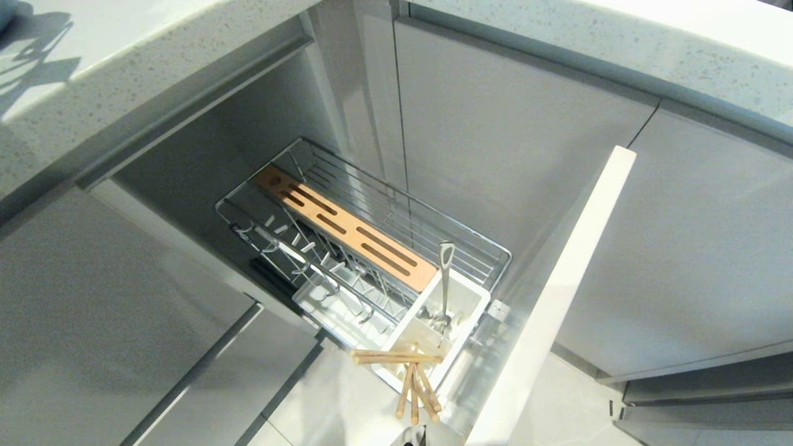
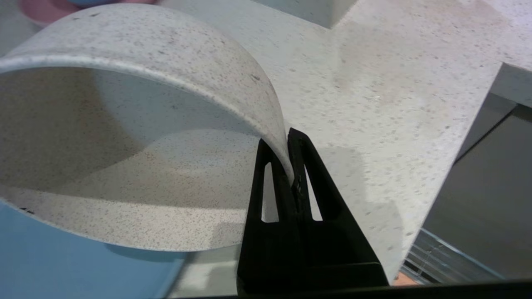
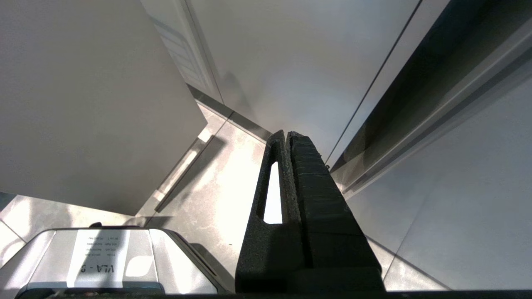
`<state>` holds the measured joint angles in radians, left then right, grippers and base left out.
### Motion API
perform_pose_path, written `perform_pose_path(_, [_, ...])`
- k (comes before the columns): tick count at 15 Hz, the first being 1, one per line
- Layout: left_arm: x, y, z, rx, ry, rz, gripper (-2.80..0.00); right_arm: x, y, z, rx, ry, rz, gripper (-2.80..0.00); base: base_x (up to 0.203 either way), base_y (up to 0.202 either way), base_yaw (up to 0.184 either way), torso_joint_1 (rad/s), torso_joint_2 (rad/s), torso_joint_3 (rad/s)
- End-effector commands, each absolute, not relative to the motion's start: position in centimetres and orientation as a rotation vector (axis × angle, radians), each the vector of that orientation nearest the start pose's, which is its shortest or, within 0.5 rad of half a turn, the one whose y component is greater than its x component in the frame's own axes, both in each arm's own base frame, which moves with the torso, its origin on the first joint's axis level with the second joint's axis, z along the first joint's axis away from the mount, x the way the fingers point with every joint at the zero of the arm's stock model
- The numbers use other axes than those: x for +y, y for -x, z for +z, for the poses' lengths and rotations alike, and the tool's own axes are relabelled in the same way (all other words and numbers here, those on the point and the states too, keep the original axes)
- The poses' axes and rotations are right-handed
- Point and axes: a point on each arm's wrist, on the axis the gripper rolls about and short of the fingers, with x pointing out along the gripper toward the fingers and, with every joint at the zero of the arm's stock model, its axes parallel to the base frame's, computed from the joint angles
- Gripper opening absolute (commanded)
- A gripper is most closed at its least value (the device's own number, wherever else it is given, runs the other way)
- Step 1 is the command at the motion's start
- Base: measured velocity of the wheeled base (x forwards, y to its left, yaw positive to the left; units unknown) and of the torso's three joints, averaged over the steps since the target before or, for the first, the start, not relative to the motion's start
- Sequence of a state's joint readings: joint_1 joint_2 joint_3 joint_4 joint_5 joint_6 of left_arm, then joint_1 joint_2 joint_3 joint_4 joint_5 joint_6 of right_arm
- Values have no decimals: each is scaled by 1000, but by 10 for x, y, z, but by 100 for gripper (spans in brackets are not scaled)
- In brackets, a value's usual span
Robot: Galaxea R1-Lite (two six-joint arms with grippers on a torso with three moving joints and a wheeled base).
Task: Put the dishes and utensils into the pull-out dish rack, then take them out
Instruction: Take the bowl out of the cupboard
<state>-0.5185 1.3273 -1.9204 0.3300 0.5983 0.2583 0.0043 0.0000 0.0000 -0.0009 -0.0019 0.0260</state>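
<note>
The left gripper (image 2: 292,166) pinches the thin rim of a speckled cream-white bowl (image 2: 137,137) between its two black fingers, above the pale speckled countertop (image 2: 395,83). The bowl hangs tilted, its open mouth turned toward the camera. Under it lies a light-blue plate (image 2: 62,261); whether the bowl touches the plate cannot be told from this angle. A pink plate (image 2: 41,10) shows at the counter's far edge.

In the head view the pull-out dish rack (image 1: 372,248) stands drawn out of the cabinet, below the counter's edge. Its slotted wooden strip (image 1: 344,232) runs down the middle, with metal pegs (image 1: 297,248) alongside. The white utensil caddy (image 1: 433,328) at the front end holds a slim silver utensil (image 1: 445,279) standing upright. Wooden chopsticks (image 1: 412,378) rest across and over the caddy's front rim. No dish is in the rack, and neither arm shows in this view.

The right gripper (image 3: 286,137) is pressed together, holding nothing, parked low near the floor beside the cabinet fronts.

To do this step well, the bowl should probably be lowered slowly onto the counter by the blue plate, away from the rack, and released only once it rests steady, since a rim pinch lets it swing.
</note>
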Motion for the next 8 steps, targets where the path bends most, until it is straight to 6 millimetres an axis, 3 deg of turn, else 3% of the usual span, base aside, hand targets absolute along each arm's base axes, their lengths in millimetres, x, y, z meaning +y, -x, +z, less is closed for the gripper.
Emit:
perform_pose_path(1, [-32,-92,482,-242,-117,165,-280,0,23,76,-2,-26,2,-280,0,0,0,0,0,0])
perform_pose_path(8, [5,-52,466,-110,-280,314,-280,0,23,75,0,-26,2,-280,0,0,0,0,0,0])
